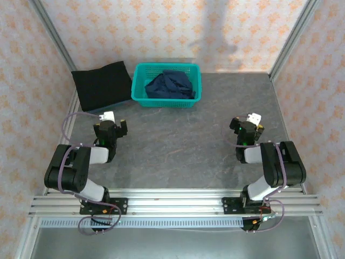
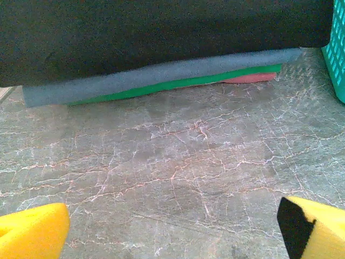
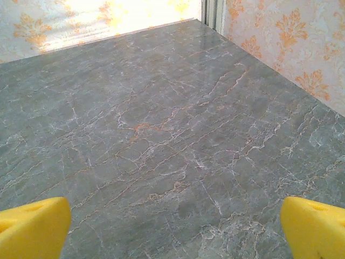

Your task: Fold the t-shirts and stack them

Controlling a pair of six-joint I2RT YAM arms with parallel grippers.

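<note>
A plain black t-shirt (image 1: 102, 83) lies folded flat at the back left of the table. In the left wrist view this black t-shirt (image 2: 161, 32) tops a low pile, with grey-blue, green and red layers (image 2: 161, 75) showing under its front edge. A navy blue t-shirt (image 1: 170, 85) sits crumpled inside the teal basket (image 1: 166, 102); its print is hidden. My left gripper (image 1: 110, 129) (image 2: 172, 237) is open over bare table, a little short of the black shirt. My right gripper (image 1: 247, 128) (image 3: 172, 232) is open too, with nothing between its fingers.
The teal basket stands at the back centre, right beside the black pile; its mesh corner (image 2: 338, 54) is at the right of the left wrist view. Grey marble table (image 1: 178, 140) spans the space between the arms. Papered walls (image 3: 280, 43) close the back and sides.
</note>
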